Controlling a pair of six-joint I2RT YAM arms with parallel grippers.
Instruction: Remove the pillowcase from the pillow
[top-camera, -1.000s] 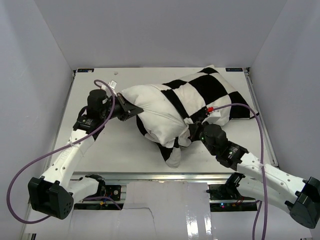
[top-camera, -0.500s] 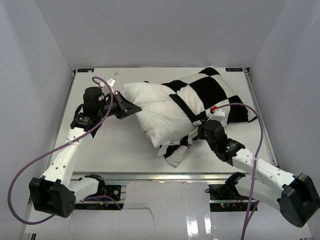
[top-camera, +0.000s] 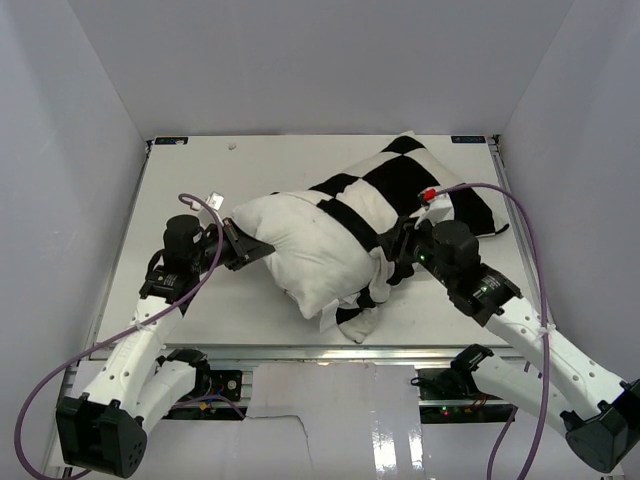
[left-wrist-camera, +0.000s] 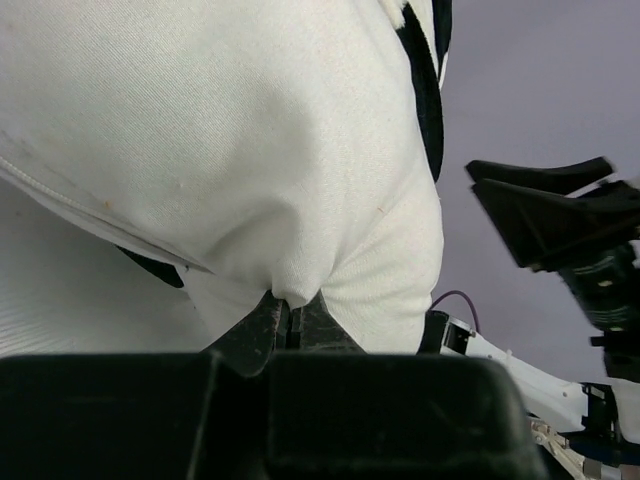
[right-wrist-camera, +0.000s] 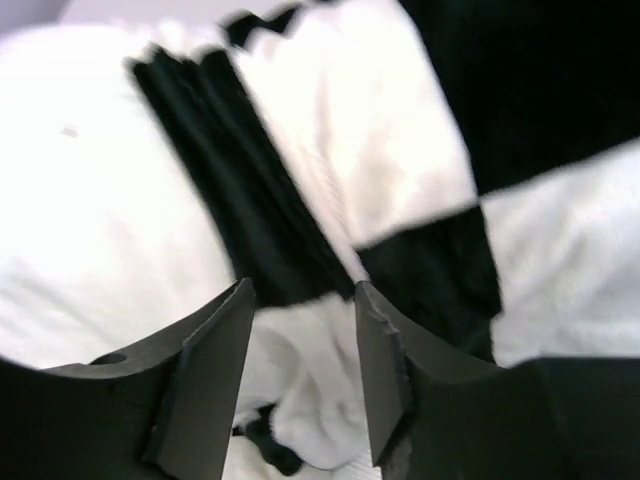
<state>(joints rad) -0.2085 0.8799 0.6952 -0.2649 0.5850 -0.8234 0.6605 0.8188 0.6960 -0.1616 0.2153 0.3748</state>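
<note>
The white pillow (top-camera: 300, 255) lies mid-table, its left half bare. The black and white checkered pillowcase (top-camera: 405, 185) still covers its right half, with the bunched edge (top-camera: 362, 300) hanging at the front. My left gripper (top-camera: 258, 252) is shut on the pillow's left corner; in the left wrist view the gripper (left-wrist-camera: 295, 308) pinches a tuck of the white pillow (left-wrist-camera: 220, 150). My right gripper (top-camera: 395, 262) is open at the bunched pillowcase edge. In the right wrist view the gripper (right-wrist-camera: 305, 330) has its fingers (right-wrist-camera: 215, 360) spread, with loose pillowcase (right-wrist-camera: 430, 130) folds between them, unclamped.
Grey walls enclose the white table (top-camera: 200, 180) on three sides. A metal rail (top-camera: 300, 355) runs along the near edge between the arm bases. A purple cable (top-camera: 500, 200) arcs over the right arm.
My right gripper has opened and let go of the pillowcase, moving back and right. My left gripper has pulled the pillow's corner toward the near left, and more bare pillow shows.
</note>
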